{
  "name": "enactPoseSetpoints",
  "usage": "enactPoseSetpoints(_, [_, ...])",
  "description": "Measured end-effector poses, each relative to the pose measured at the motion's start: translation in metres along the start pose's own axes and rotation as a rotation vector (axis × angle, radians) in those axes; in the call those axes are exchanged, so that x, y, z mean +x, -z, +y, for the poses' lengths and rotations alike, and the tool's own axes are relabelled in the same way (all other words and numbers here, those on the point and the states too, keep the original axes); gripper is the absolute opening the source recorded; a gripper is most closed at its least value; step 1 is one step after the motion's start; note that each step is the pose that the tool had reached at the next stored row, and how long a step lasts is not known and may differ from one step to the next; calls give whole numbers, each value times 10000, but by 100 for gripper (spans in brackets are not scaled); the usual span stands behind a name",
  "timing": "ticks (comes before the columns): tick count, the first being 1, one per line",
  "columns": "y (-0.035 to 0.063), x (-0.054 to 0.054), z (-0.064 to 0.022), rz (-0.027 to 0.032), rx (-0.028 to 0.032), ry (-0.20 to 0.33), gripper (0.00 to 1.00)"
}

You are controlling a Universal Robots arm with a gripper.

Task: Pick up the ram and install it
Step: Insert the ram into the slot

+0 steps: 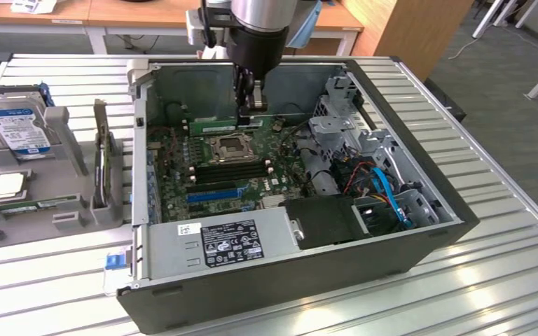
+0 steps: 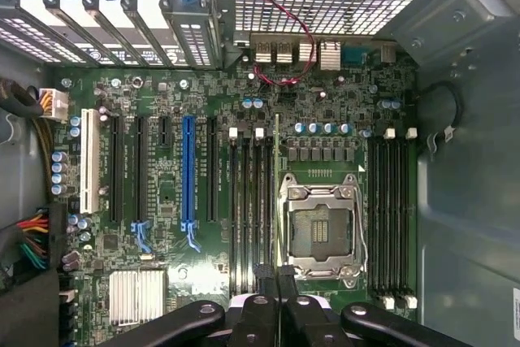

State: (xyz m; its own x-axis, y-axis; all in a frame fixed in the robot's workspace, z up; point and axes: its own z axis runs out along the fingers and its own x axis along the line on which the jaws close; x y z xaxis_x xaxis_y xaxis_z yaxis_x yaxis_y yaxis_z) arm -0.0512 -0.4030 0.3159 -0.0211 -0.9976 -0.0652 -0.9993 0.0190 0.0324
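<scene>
Wrist view shows the gripper (image 2: 276, 274) clamped on the ram (image 2: 276, 184), edge-on over the memory slots (image 2: 252, 201) just below it; square alignment and even downward pressure likely matter most.

Ram (image 1: 213, 128) x2, HDD (image 1: 12, 126) x1, CPU chip (image 1: 5, 185) x1, PC case (image 1: 279, 297) x1.

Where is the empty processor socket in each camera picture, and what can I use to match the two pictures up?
Exterior view: the processor socket sits inside the computer case, toward the exterior view's left, next to a bank of black memory slots.
Wrist view: the processor socket lies between two banks of black memory slots.
Shared landmark: the long blue slot on the board.
</scene>
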Motion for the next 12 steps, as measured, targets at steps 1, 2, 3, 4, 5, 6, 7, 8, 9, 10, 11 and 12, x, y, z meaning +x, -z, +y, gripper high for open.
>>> enactPoseSetpoints(1, [0, 0, 0, 0, 0, 0, 12])
enactPoseSetpoints(2, [-5, 0, 0, -3, 1, 0, 12])
enactPoseSetpoints(3, [-15, 1, 0, -5, 3, 0, 12])
enactPoseSetpoints(4, [-25, 1, -1, -5, 2, 0, 12])
enactPoseSetpoints(5, [-36, 2, -1, -4, 2, 0, 12])
enactPoseSetpoints(6, [-47, 3, -1, -3, 2, 0, 12])
enactPoseSetpoints(7, [-58, 4, -2, -3, 2, -1, 12])
enactPoseSetpoints(8, [-67, 4, -2, -3, 2, 0, 12])
enactPoseSetpoints(9, [-74, 5, -2, -2, 1, 0, 12])
enactPoseSetpoints(10, [-80, 5, -3, -3, 1, 0, 12])
enactPoseSetpoints(11, [-85, 5, -3, -3, 1, 0, 12])
enactPoseSetpoints(12, [-89, 6, -3, -2, 1, 0, 12])
